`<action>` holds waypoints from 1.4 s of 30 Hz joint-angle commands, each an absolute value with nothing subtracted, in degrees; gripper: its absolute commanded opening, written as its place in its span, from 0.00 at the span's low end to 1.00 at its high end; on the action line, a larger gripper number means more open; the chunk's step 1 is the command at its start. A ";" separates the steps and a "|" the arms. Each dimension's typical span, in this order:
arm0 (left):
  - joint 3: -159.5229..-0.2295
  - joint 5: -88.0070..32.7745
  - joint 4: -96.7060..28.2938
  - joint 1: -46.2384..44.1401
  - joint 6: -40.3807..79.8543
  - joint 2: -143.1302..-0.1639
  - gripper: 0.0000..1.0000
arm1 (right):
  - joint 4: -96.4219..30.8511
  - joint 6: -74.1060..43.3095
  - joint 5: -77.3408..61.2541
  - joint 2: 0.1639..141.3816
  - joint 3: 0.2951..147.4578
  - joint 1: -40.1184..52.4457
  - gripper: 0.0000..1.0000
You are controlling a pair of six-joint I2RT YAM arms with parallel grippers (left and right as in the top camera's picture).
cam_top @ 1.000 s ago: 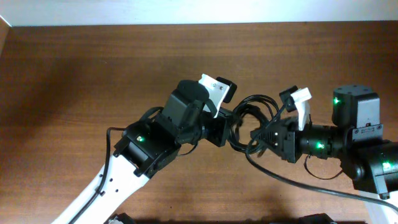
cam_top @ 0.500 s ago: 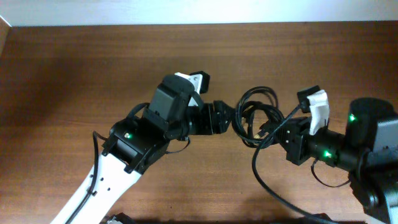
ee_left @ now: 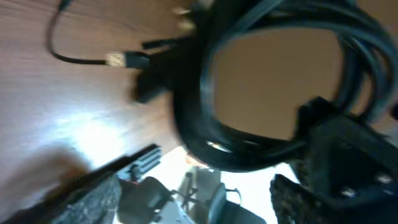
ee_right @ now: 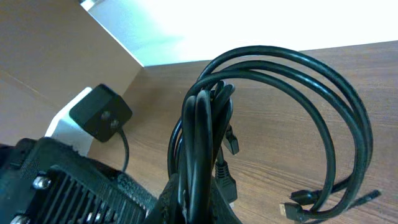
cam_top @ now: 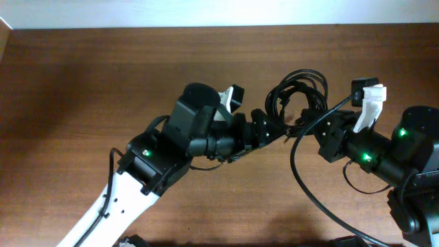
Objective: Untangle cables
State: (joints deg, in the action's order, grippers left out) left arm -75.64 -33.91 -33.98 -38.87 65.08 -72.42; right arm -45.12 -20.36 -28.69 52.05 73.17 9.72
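Mid pull-apart, by the look of it. Holding the cables (cam_top: 300, 92) upright near three o'clock of the table (cam_top: 103, 82) with the right claw (cam_top: 322, 130), shut tight on the bunched strands at the coil's five o'clock. Hovering near the middle of the table with the left claw (cam_top: 267, 127) spread open, gripping nothing. Next, probably: pinch one single loop, draw toward nine o'clock, gently, no cinching the knot.

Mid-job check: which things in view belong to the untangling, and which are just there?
Job:
- cables, gripped by the right gripper
- left gripper, open

Not the job:
- right arm's thick cable
- table
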 commanded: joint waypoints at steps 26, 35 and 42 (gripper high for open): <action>-76.01 -18.44 -34.72 -41.89 47.83 -72.40 0.00 | -48.64 -16.29 -32.93 51.46 73.93 9.34 0.45; -76.03 -17.58 -34.79 -41.85 49.54 -72.40 0.00 | -50.78 -16.34 -32.32 54.19 73.93 9.34 0.04; -76.03 -5.91 -40.40 -40.95 70.54 -72.40 0.00 | -50.76 -17.08 -29.87 51.22 73.93 9.34 0.04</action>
State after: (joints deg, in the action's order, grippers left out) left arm -75.66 -12.93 -39.72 -42.15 63.24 -72.64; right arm -51.09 -16.27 -32.80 53.49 73.17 9.52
